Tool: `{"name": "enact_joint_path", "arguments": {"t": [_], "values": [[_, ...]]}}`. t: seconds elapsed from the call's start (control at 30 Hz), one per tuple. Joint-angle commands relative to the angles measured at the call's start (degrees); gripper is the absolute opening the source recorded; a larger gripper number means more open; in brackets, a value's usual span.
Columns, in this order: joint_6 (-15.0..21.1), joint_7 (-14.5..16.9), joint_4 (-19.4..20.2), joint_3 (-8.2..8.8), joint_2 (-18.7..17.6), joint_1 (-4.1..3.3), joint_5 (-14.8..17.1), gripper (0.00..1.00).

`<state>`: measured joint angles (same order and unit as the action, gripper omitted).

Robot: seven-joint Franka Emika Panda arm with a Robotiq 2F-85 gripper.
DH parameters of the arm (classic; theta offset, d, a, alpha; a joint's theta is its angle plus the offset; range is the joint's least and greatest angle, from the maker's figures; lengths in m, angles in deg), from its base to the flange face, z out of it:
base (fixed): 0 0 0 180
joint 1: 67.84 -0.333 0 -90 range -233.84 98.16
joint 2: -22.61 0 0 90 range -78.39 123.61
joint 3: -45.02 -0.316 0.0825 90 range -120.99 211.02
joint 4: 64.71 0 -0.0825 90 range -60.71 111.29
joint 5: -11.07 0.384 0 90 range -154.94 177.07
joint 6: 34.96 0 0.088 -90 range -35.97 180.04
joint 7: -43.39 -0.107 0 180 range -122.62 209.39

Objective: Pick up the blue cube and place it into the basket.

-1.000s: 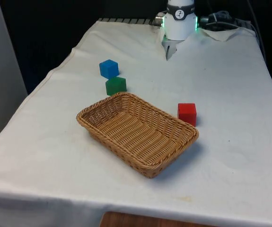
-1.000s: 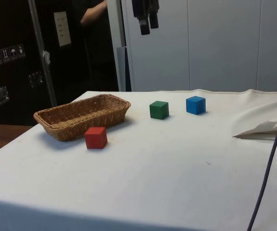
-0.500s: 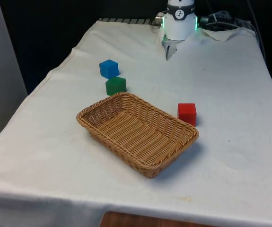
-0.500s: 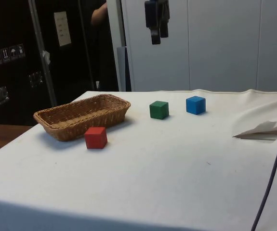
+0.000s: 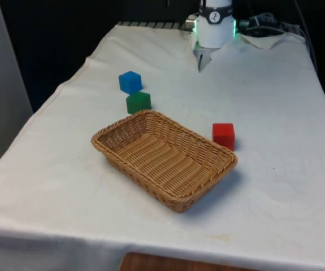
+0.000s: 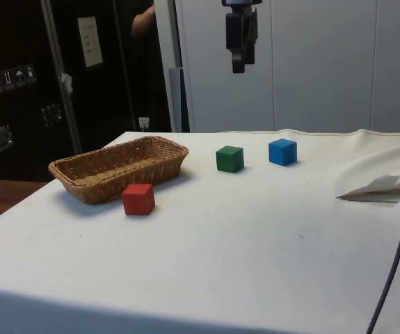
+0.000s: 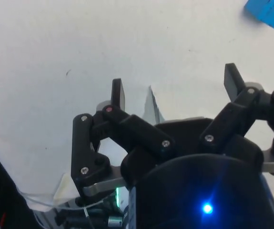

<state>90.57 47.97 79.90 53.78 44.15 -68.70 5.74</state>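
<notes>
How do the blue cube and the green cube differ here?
The blue cube is blue; the green cube is green. The green cube sits close beside the basket, the blue cube farther from it. Both rest on the white cloth, similar in size, untouched by the claw.

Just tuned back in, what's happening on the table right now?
The gripper hangs open and empty high above the table, holding nothing. The blue cube sits on the cloth next to the green cube, untouched. The basket is empty, with a red cube just outside it.
</notes>
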Motion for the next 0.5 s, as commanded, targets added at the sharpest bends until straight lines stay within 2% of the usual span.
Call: {"name": "enact_joint_path", "arguments": {"t": [0.0, 0.2, 0.23, 0.27, 0.47], "values": [[1.4, 0.6, 1.1, 0.52, 0.7, 0.29, -0.3, 1.00], [4.3, 2.2, 3.4, 2.69, 0.9, 0.52, -0.4, 1.00], [3.2, 2.2, 2.9, 2.58, 0.7, 0.23, -0.1, 1.00], [4.8, 2.3, 3.7, 2.92, 0.8, 0.57, -0.5, 1.00], [8.6, 2.5, 5.7, 4.58, 0.1, 0.74, -0.8, 1.00]]}}
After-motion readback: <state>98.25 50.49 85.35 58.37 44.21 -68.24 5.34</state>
